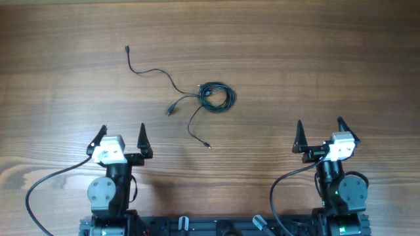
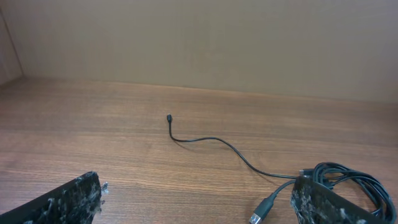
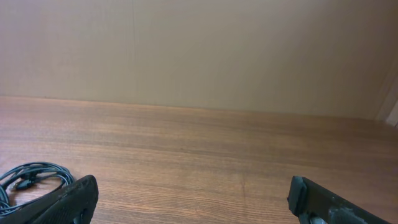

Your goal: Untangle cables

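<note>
The left arm [image 1: 104, 191] and right arm [image 1: 351, 190] are black with round grey joint discs. The left gripper [image 1: 123, 131] and right gripper [image 1: 319, 126] each have a white wrist block and two pointed black fingers [image 1: 142, 136]. A thick black cable [image 1: 46, 180] loops from each arm.

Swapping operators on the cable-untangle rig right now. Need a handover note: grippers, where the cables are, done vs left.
Left gripper: open, empty, back near its base, short of the cables.
Right gripper: open, empty, off to the right, farther from them.
Cables: thin black cords wound in a coil mid-way across the wooden table. One tail runs up-left to a small plug. A USB-style plug lies left of the coil. A loose end trails toward the arms.
Done: nothing visible; neither gripper touches the cords.
Left: the whole job, separating the cords.
</note>
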